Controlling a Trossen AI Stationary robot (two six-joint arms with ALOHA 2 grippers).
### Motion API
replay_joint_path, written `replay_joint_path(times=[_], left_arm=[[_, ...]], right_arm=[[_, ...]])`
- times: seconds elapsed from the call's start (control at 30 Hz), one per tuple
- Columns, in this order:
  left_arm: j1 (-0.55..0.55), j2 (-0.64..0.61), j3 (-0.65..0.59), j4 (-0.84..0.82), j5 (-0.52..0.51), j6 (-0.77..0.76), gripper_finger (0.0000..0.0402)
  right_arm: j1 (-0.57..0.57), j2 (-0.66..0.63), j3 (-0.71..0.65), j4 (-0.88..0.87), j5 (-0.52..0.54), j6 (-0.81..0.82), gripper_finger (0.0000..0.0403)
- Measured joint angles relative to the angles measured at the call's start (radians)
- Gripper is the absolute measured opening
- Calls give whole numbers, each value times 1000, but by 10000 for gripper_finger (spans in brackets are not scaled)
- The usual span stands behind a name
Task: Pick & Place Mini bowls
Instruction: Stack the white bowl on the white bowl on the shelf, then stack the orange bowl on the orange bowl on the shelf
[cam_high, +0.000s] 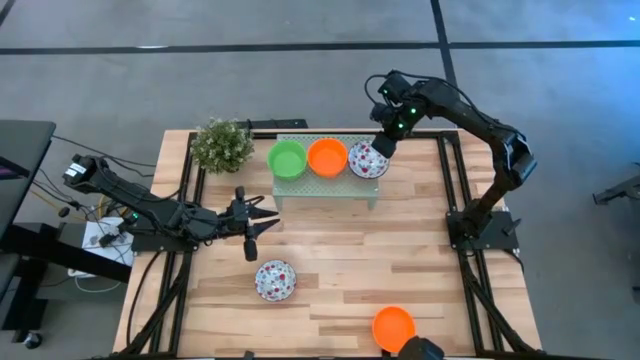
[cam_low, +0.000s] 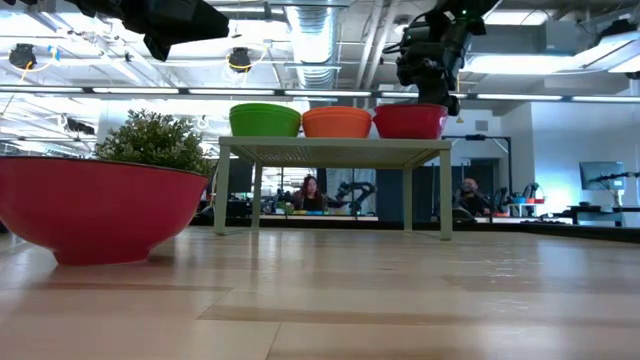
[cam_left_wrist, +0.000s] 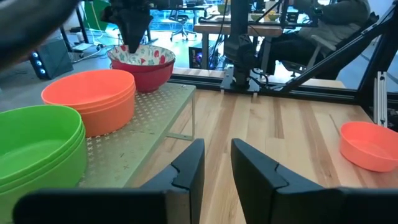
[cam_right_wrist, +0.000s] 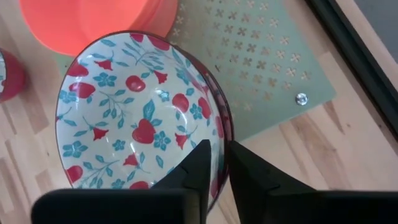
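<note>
Left arm stretched level well above the table's left side, its tool (cam_high: 262, 221) with fingers (cam_left_wrist: 186, 171) a little apart and empty; right arm bent over the far right side, its tool (cam_right_wrist: 221, 165) pointing down, fingers narrowly parted.

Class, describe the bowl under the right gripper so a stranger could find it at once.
Find the pale green perforated stand at the table's far edge, beside the bushy plant. Three bowl stacks sit on it in a row; the right gripper is at the floral bowl, white inside with red fruit, unlike its plain green and orange neighbours.
</note>
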Motion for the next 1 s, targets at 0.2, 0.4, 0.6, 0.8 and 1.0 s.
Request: replay_joint_path(times=[0.2, 0.4, 0.6, 0.8, 1.0], left_arm=[[0, 0, 0, 5, 0, 0, 81], [0, 0, 0, 13, 0, 0, 81], [0, 0, 0, 18, 0, 0, 81], [0, 0, 0, 18, 0, 0, 81], [0, 0, 0, 17, 4, -19, 81]], right_arm=[[3, 0, 51, -45, 5, 0, 61], [29, -2, 175, -155, 73, 33, 62], [96, -2, 283, -210, 99, 61, 62], [219, -2, 344, -215, 100, 113, 62], [387, -15, 354, -216, 100, 108, 62]])
